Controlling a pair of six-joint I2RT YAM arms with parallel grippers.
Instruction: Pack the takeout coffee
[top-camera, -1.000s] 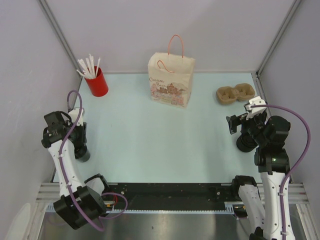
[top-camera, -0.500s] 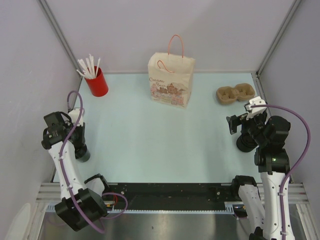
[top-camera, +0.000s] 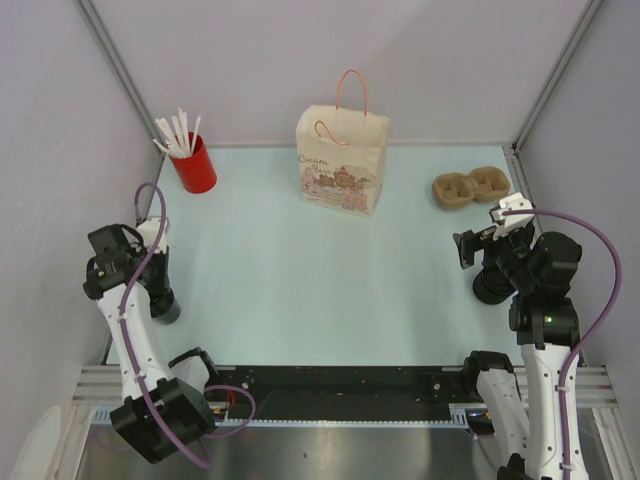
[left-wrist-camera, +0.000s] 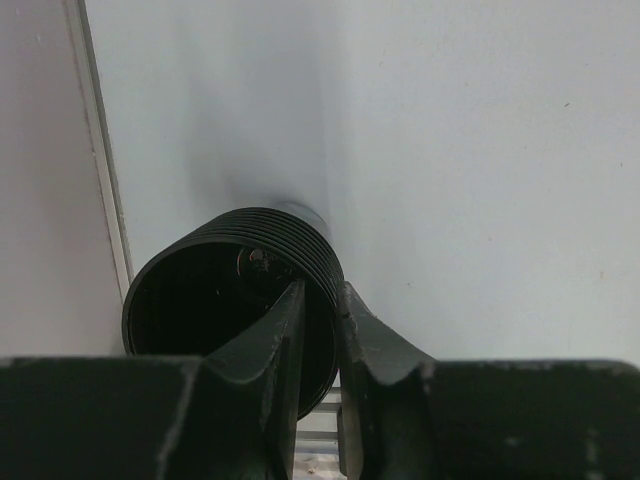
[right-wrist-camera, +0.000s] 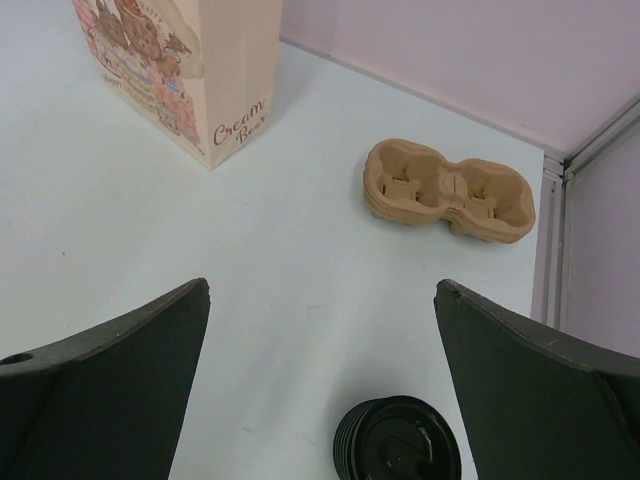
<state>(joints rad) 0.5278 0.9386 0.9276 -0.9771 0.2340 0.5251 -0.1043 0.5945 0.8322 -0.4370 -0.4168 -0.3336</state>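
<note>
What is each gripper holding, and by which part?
Left gripper is still closing on the takeout coffee's rim wall; right gripper is open, holding nothing.

Dark cup (top-camera: 168, 312) mostly under left arm

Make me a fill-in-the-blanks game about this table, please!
The cup of straws is ___.
The cardboard carrier has ___ cup holes.
The right hand is wide ___.
The left hand has one finger ___ the coffee cup, one outside.
Missing words: red, two, open, inside.
</note>
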